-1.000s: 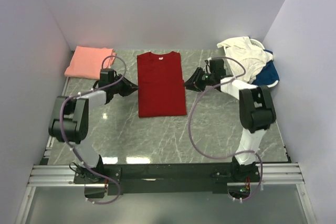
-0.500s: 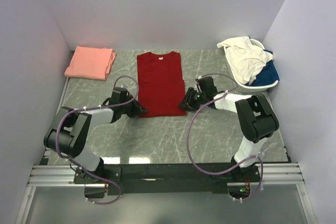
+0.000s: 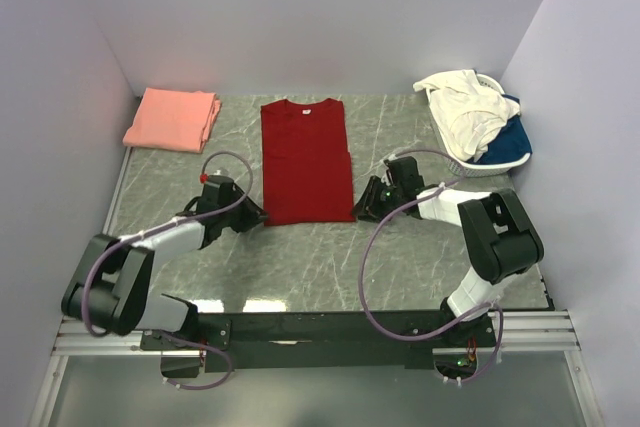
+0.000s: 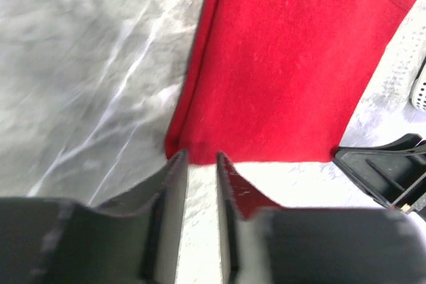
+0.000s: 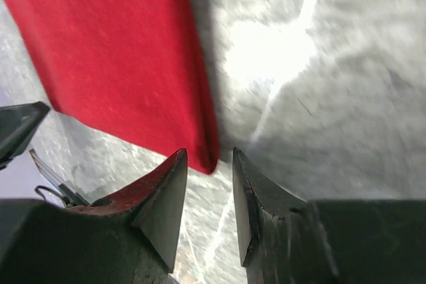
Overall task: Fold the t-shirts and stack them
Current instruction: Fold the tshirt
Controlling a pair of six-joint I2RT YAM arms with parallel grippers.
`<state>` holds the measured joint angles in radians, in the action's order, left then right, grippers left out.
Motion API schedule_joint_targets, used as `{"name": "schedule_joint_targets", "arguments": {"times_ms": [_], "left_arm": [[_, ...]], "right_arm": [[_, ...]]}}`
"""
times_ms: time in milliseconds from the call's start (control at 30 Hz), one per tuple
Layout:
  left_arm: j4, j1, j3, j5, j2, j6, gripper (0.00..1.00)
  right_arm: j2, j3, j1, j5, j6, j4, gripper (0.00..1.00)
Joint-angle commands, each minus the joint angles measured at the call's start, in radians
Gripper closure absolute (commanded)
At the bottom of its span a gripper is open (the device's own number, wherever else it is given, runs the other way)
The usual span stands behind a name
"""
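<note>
The deep red t-shirt (image 3: 307, 159) lies flat mid-table, folded into a long strip, collar at the far end. My left gripper (image 3: 256, 217) is low at its near left corner, jaws open a narrow gap, tips (image 4: 202, 157) just touching the hem of the red shirt (image 4: 286, 64). My right gripper (image 3: 363, 210) is at the near right corner, open, with the corner of the red shirt (image 5: 113, 51) just at its tips (image 5: 210, 159). A folded salmon pink t-shirt (image 3: 172, 119) lies at the far left. Cream-white (image 3: 462, 107) and blue (image 3: 508, 139) t-shirts are heaped in the basket.
The white slatted basket (image 3: 462, 160) stands at the far right against the wall. Grey walls close in the left, back and right sides. The marble table (image 3: 300, 267) shows bare between the shirt and the arm bases. The right gripper's black finger (image 4: 386, 164) shows in the left wrist view.
Both grippers have moved toward the near edge along the red shirt's sides, from its middle to its near corners. The shirt has not moved.
</note>
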<state>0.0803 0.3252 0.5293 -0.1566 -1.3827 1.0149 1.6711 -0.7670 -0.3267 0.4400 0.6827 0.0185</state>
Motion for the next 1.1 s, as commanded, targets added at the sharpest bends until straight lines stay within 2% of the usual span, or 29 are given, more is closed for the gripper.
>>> {"name": "schedule_joint_targets", "arguments": {"times_ms": [0, 67, 133, 433, 700, 833, 900, 933, 1000, 1033, 1067], "left_arm": [[-0.059, 0.002, -0.035, 0.071, 0.086, 0.007, 0.69], [-0.062, 0.002, -0.052, 0.086, 0.102, 0.005, 0.62], [-0.053, 0.002, -0.054, 0.083, 0.08, 0.007, 0.59], [0.076, 0.002, -0.063, 0.038, -0.045, 0.025, 0.62], [0.099, 0.006, -0.069, 0.052, -0.081, 0.03, 0.65], [0.114, 0.018, -0.065, 0.049, -0.104, 0.03, 0.7], [0.111, 0.023, -0.063, 0.046, -0.104, 0.03, 0.85], [0.11, 0.025, -0.063, 0.043, -0.098, 0.03, 0.91], [0.087, 0.029, -0.066, 0.043, -0.064, 0.028, 0.99], [0.073, 0.031, -0.069, 0.045, -0.047, 0.025, 0.99], [0.049, 0.034, -0.074, 0.049, -0.029, 0.024, 0.99]], "right_arm": [[-0.057, 0.037, 0.005, -0.03, -0.023, -0.006, 0.59], [-0.05, 0.054, 0.005, -0.023, -0.017, 0.012, 0.57], [-0.042, 0.063, 0.005, -0.011, -0.008, 0.026, 0.55], [-0.005, 0.069, -0.017, -0.009, 0.029, 0.08, 0.54], [0.022, 0.066, -0.046, -0.018, 0.058, 0.11, 0.56], [0.035, 0.055, -0.046, -0.024, 0.063, 0.116, 0.63], [0.03, 0.051, -0.044, -0.027, 0.06, 0.117, 0.7], [0.026, 0.049, -0.044, -0.029, 0.06, 0.11, 0.78], [0.001, 0.057, -0.046, -0.029, 0.052, 0.106, 0.87], [-0.011, 0.064, -0.046, -0.027, 0.054, 0.107, 0.96], [-0.025, 0.086, -0.046, -0.024, 0.054, 0.109, 1.0]]}}
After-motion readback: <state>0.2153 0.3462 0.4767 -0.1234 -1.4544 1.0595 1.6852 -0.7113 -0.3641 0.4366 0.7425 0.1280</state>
